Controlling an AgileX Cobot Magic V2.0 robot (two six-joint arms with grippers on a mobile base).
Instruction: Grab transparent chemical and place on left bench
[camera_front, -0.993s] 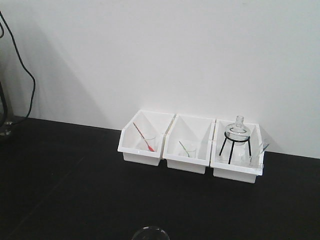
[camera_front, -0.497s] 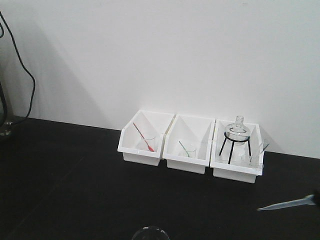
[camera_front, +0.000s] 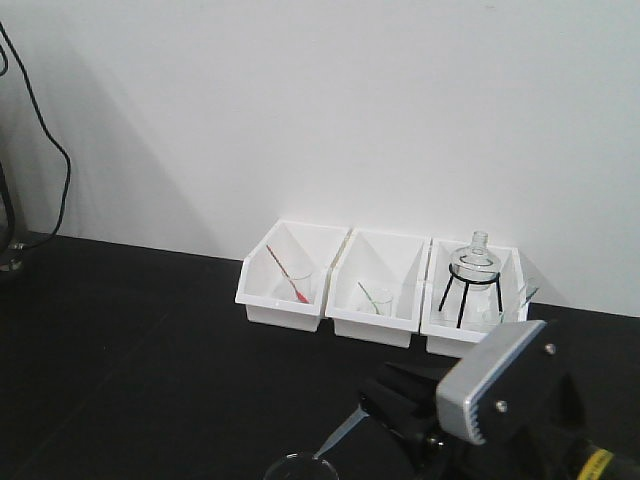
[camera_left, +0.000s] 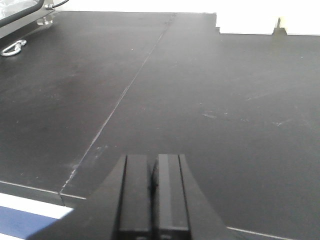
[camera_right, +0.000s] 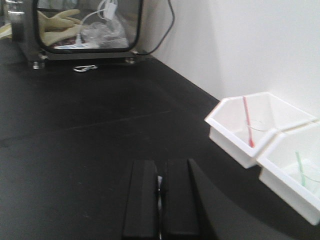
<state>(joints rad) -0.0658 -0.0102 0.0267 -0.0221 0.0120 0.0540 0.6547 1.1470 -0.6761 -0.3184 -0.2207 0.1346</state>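
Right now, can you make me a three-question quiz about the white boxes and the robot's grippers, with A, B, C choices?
1. Where does the round glass flask on its black tripod stand sit?
A. left bin
B. middle bin
C. right bin

2. How many white bins stand against the wall?
A. two
B. three
C. five

3. How does the left gripper stand?
A. shut on nothing
B. wide open
C. shut on a beaker

Answers:
1. C, the front view shows the flask in the rightmost bin.
2. B, three bins stand side by side.
3. A, the left wrist view shows its fingers pressed together over the bare black bench.
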